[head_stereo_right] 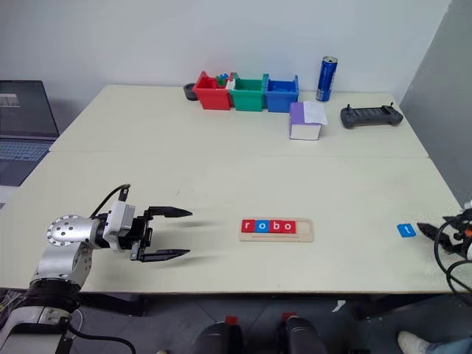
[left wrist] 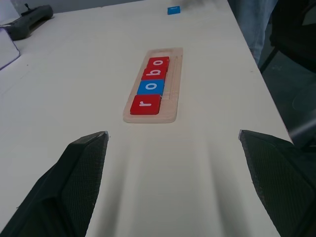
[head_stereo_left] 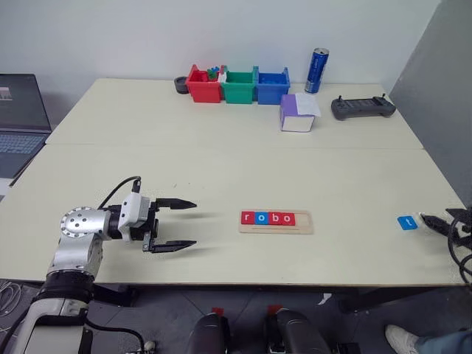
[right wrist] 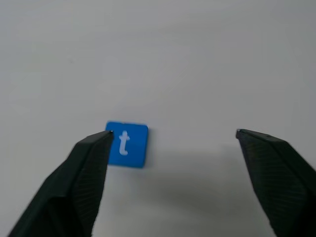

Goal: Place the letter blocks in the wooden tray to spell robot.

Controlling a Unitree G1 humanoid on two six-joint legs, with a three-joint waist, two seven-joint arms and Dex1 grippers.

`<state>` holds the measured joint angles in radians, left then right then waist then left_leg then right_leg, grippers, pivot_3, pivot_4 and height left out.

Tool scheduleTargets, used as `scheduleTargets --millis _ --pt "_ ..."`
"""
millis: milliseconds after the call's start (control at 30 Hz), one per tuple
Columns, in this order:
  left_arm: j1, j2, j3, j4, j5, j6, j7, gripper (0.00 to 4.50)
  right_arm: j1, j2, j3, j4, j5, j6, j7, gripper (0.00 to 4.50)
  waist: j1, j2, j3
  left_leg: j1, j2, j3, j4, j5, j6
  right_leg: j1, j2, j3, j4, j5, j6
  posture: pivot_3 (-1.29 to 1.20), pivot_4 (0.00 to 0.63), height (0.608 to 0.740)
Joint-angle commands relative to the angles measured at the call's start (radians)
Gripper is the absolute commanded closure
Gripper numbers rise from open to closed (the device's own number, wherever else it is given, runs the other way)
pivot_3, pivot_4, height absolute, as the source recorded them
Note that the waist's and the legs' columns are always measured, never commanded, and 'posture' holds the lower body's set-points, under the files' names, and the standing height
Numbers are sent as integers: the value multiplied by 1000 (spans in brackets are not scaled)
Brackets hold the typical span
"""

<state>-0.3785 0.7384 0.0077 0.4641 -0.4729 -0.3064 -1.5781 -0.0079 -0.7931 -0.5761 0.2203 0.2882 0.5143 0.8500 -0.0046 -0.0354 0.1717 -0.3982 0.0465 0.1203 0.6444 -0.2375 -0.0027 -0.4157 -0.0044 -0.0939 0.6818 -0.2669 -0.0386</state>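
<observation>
Four letter blocks [head_stereo_left: 268, 218], r-o-b-o, sit in the wooden tray [head_stereo_left: 276, 222]; blue t [head_stereo_left: 407, 223] on table [head_stereo_left: 221, 169]. Both my end effectors, left [head_stereo_left: 175, 224] and right [right wrist: 173, 163], gape empty.

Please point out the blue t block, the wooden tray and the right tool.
blue t block [right wrist: 127, 144]: right wrist view, middle of its face.
wooden tray [head_stereo_left: 304, 221]: left eye view, bare right end.
right tool [right wrist: 173, 133]: right wrist view, between its fingertips.
</observation>
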Motion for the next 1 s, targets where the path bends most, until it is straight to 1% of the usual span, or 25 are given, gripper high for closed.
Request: scheduleTargets --millis 33,133,233,433,533,633,700,733,800,967,1000 --pt "-10 2 29 -33 2 17 10 0 34 48 -57 -97 37 32 -98 45 0 2 -1 0 0 0 0 0 0 0 0 0 0 0 0 0 150 740" --pt "-13 0 30 -39 6 27 11 0 57 95 -48 -148 57 41 -138 45 0 3 -1 -1 0 1 1 0 0 -1 0 2 0 0 1 0 150 740" --pt "-25 -4 26 -43 10 36 14 0 40 123 -32 -185 89 67 -169 45 0 3 -1 0 0 1 1 0 0 0 0 1 0 1 2 0 150 740" --pt "-40 -1 37 -2 16 15 -4 0 -27 139 51 -120 54 49 -226 45 0 3 -1 -1 -1 1 0 0 0 0 0 2 -1 1 2 0 150 740" --pt "-37 4 49 31 17 -7 -23 0 -78 148 99 -26 -8 4 -305 45 0 3 -1 -1 0 1 0 0 0 -1 0 1 -1 1 2 0 150 740" --pt "-36 7 54 66 19 -33 -36 0 -70 174 112 -34 9 7 -310 45 2 1 -3 -1 -1 1 1 0 0 0 0 2 -1 1 2 0 150 740" --pt "-42 11 47 102 20 -57 -36 0 -23 207 123 -97 14 17 -329 414 3 -1 -4 -1 0 0 1 0 0 0 0 1 -1 1 2 0 150 740" --pt "-51 11 39 133 23 -75 -36 0 4 246 121 -134 9 2 -368 634 3 -2 -4 -1 0 0 1 0 0 0 0 1 -2 1 2 0 150 740" --pt "-65 13 22 177 27 -104 -36 0 44 309 116 -206 17 -7 -417 1256 4 -5 -6 -1 0 0 0 0 0 0 0 1 -2 1 2 0 150 740" --pt "-97 5 -22 259 26 -155 -36 0 180 471 137 -426 37 -7 -505 3026 4 -6 -7 -1 0 -2 0 0 0 1 0 -1 -2 1 2 0 150 740" --pt "-102 5 -32 272 24 -163 -36 0 195 491 140 -446 35 -5 -520 3040 3 -7 -8 -1 0 -2 0 0 0 1 0 -1 -2 1 2 0 150 740"
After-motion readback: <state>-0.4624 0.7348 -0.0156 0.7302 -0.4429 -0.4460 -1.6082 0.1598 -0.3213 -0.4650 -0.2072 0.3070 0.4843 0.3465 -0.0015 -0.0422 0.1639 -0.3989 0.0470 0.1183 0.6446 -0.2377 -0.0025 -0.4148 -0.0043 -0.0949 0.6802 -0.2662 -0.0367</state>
